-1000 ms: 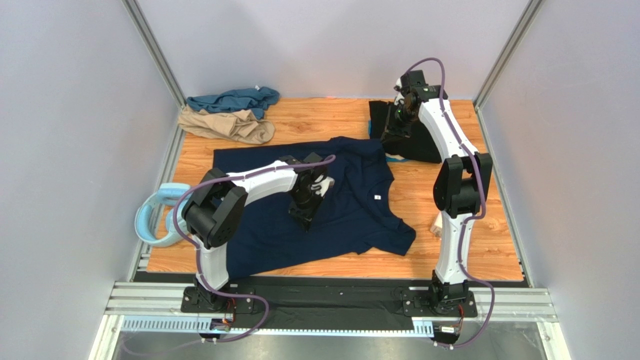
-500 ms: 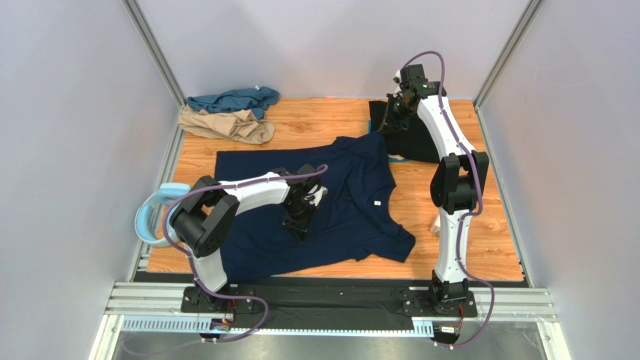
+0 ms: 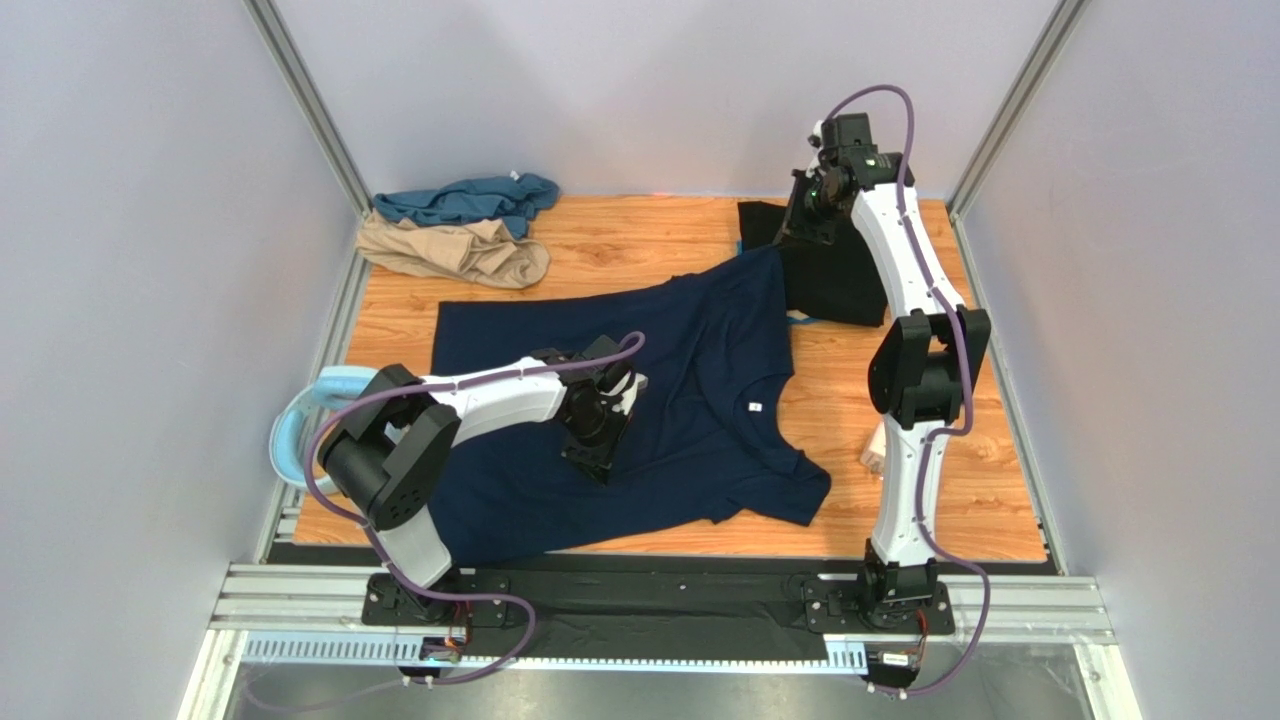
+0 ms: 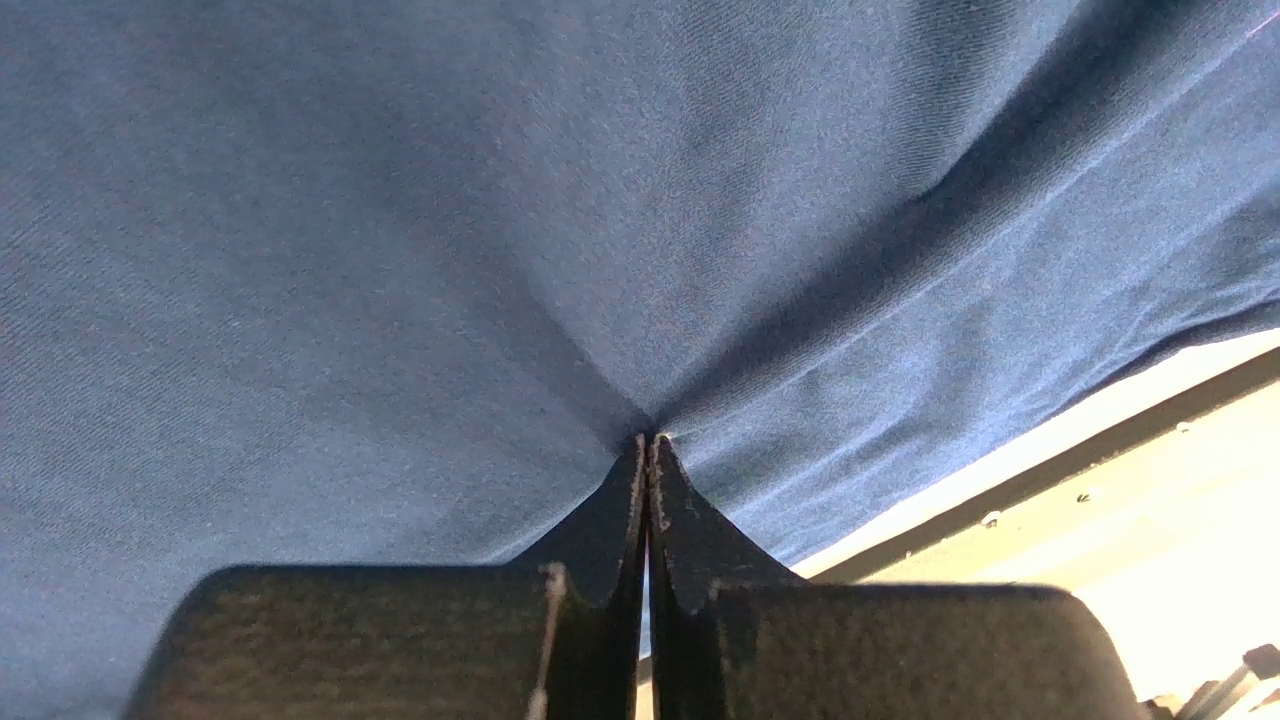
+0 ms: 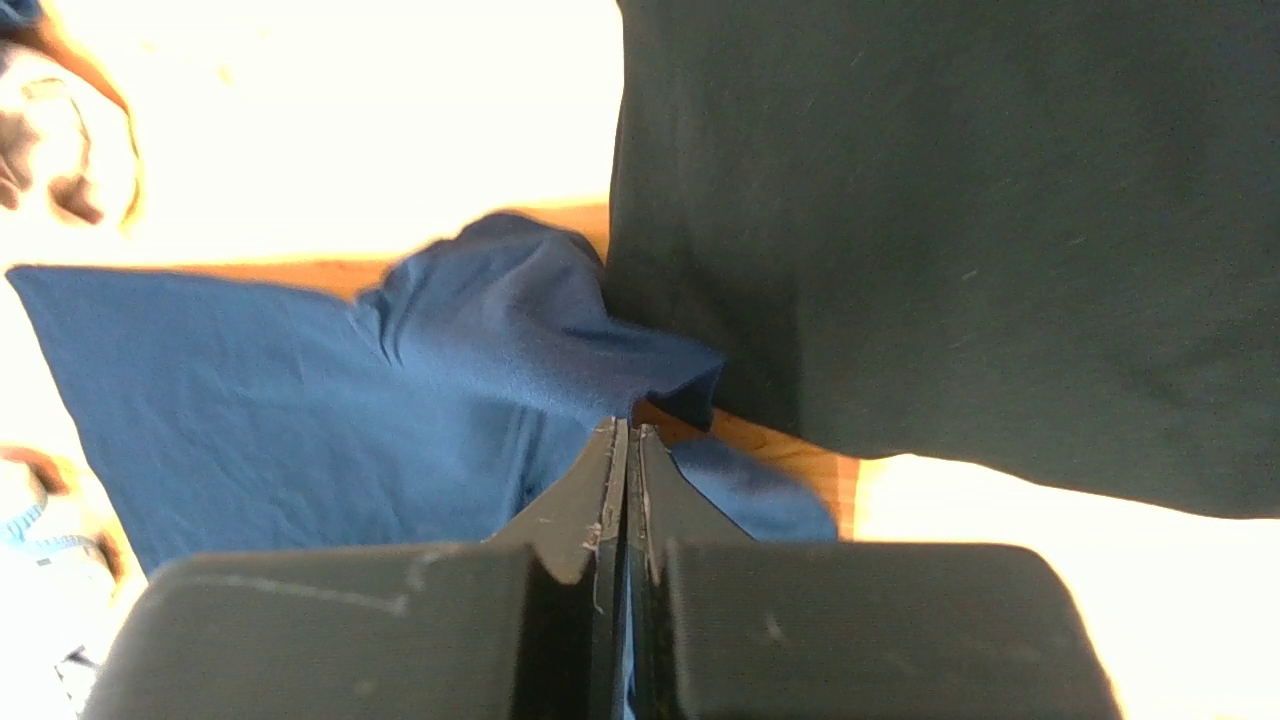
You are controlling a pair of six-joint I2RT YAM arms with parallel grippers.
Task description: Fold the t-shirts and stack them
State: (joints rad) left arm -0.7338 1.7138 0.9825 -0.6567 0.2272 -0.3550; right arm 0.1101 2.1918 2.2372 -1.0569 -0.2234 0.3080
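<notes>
Left claw (image 4: 646, 450) pinched the navy t-shirt (image 4: 451, 225) mid-body, right claw (image 5: 624, 435) its edge; uneven pulling could have slipped either thin pinch.

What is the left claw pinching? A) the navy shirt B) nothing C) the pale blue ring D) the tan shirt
A: the left claw is shut on a pucker of the navy shirt, whose cloth gathers at its tips.

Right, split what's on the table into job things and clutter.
Job: navy shirt, black shirt, teal shirt, tan shirt.
Clutter: pale blue ring, small pale block on the right side.
</notes>
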